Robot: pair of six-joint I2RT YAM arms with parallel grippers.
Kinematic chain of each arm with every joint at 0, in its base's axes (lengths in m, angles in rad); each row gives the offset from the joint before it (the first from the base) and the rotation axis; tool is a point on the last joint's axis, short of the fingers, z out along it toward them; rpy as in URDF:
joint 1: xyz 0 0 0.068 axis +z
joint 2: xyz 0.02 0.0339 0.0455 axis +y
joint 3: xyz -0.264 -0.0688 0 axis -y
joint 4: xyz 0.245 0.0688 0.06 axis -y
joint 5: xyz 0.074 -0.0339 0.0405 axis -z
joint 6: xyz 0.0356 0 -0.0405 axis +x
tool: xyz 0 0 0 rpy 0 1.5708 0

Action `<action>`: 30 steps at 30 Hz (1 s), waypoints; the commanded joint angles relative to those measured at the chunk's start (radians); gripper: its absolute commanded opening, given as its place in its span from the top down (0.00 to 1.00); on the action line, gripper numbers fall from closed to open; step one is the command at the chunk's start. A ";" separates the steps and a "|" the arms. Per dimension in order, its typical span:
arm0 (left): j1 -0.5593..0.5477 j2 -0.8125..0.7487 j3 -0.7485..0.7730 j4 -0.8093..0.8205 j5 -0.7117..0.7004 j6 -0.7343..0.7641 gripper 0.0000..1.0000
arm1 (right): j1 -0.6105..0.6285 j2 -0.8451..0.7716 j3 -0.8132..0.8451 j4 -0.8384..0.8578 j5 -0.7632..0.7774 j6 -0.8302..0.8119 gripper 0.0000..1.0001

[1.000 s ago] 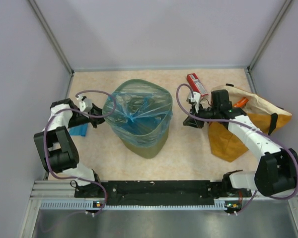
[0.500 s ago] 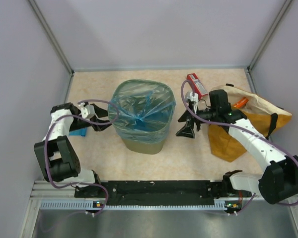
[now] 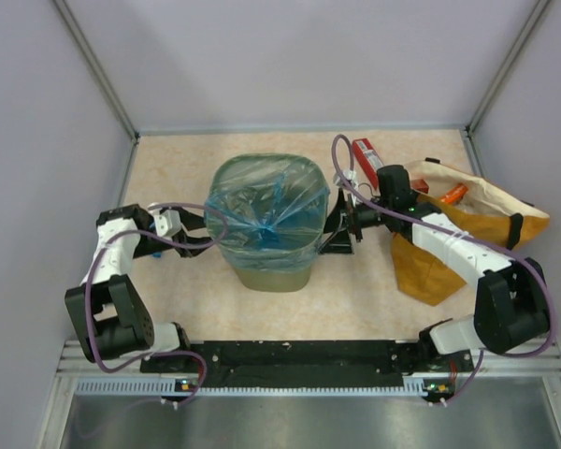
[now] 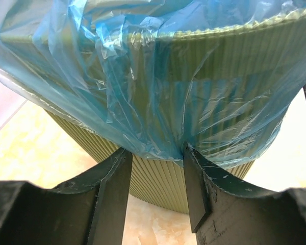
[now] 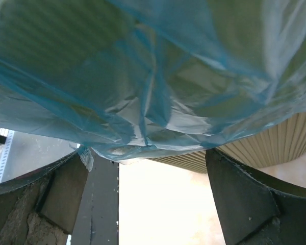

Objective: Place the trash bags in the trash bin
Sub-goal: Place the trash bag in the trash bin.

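The olive-green trash bin (image 3: 273,273) stands mid-table, lined with a light-blue trash bag (image 3: 266,210) whose crinkled hem hangs over the rim. My left gripper (image 3: 202,241) is low against the bin's left side. In the left wrist view the left gripper (image 4: 155,166) is open, its fingertips just under the bag's hem (image 4: 143,112), with the ribbed bin wall (image 4: 158,178) showing between them. My right gripper (image 3: 338,234) is at the bin's right side. It (image 5: 155,161) stands wide open below the hanging bag film (image 5: 158,92), and nothing is pinched.
A mustard-orange sack (image 3: 444,257) with black handles lies to the right under my right arm, an orange item (image 3: 454,194) at its mouth. A flat red box (image 3: 366,154) lies behind the right gripper. Side walls close the table in on the left and right.
Both grippers have opened. The right one has swung left from the sack to the bin's side. The left one has come closer under the bag's hem.
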 commanded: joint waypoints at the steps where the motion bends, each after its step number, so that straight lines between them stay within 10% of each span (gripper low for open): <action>1: -0.014 -0.023 -0.038 -0.173 -0.066 0.085 0.51 | 0.015 0.007 0.033 0.123 -0.083 0.074 0.10; 14: -0.012 -0.038 -0.040 -0.173 -0.062 0.085 0.58 | 0.010 0.022 0.054 0.119 -0.128 0.125 1.00; 24: -0.012 -0.027 -0.010 -0.173 -0.063 0.065 0.89 | -0.077 0.050 0.076 0.032 -0.244 0.117 1.00; 30: -0.011 -0.032 -0.007 -0.173 -0.059 0.065 0.89 | -0.103 0.107 0.093 -0.025 -0.327 0.102 0.57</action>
